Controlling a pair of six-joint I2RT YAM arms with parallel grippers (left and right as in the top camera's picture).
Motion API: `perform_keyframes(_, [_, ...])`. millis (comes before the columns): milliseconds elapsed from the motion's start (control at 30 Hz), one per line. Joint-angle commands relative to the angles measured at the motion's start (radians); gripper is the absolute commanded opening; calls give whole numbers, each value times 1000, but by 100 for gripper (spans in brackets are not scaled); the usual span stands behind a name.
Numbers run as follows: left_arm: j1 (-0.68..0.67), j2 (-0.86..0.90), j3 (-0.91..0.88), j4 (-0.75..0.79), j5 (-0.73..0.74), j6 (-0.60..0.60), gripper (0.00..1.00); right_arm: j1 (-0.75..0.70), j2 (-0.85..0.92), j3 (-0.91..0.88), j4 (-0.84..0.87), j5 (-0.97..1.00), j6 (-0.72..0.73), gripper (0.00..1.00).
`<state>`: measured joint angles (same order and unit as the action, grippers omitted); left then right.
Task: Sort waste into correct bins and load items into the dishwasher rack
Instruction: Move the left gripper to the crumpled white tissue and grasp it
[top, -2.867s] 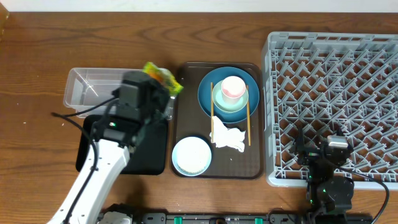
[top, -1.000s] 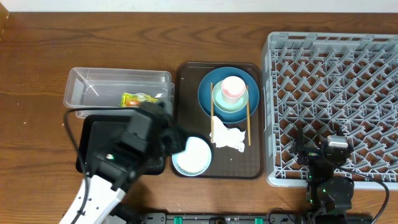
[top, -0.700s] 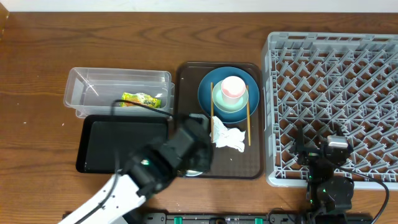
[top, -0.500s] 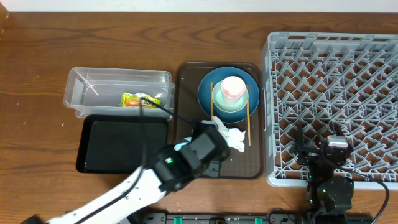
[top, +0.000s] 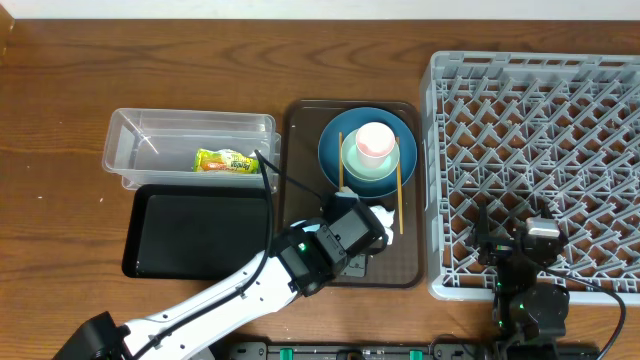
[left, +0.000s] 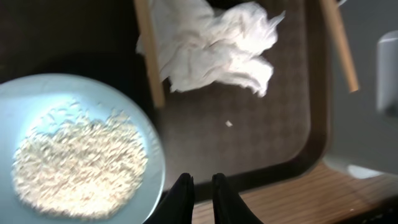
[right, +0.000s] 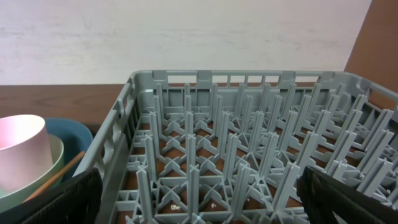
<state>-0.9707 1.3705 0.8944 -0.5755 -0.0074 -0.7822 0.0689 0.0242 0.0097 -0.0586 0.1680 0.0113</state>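
Note:
My left gripper (top: 355, 240) hangs over the front of the brown tray (left: 267, 143), fingers nearly together with nothing between them (left: 202, 186). Below it are the light-blue bowl (left: 74, 155) holding rice grains and the crumpled white napkin (left: 211, 53), with a chopstick (left: 149, 56) between them. The snack wrapper (top: 225, 160) lies in the clear tub (top: 130, 140). The cup (top: 375, 140) sits in the green bowl (top: 352, 172) on the dark-blue plate (top: 330, 150). My right gripper (right: 199, 199) stands wide open at the near edge of the grey rack (top: 540, 150).
The shallow black tray (top: 200, 230) lies in front of the clear tub, left of the brown tray. A second chopstick (top: 399, 190) rests across the plate's right side. The rack's upright pegs (right: 249, 137) fill the right of the table.
My left arm swung right from the clear tub, where the wrapper now lies, across the black tray to the brown tray. Its fingers closed in. The right arm stayed still.

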Motion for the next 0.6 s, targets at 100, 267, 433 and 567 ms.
perform_keyframes(100, [-4,5,8,55,-24,-5,13,11,0,-4,-1,0,10,99])
perform_keyframes(267, [-4,32,8,109,-41,-5,9,11,0,-4,-1,0,10,99])
perform_keyframes(433, [-4,109,8,150,-60,-5,9,11,0,-4,-1,0,10,99])
perform_keyframes(567, [-4,164,8,154,-112,-4,6,11,0,-4,-1,0,10,99])
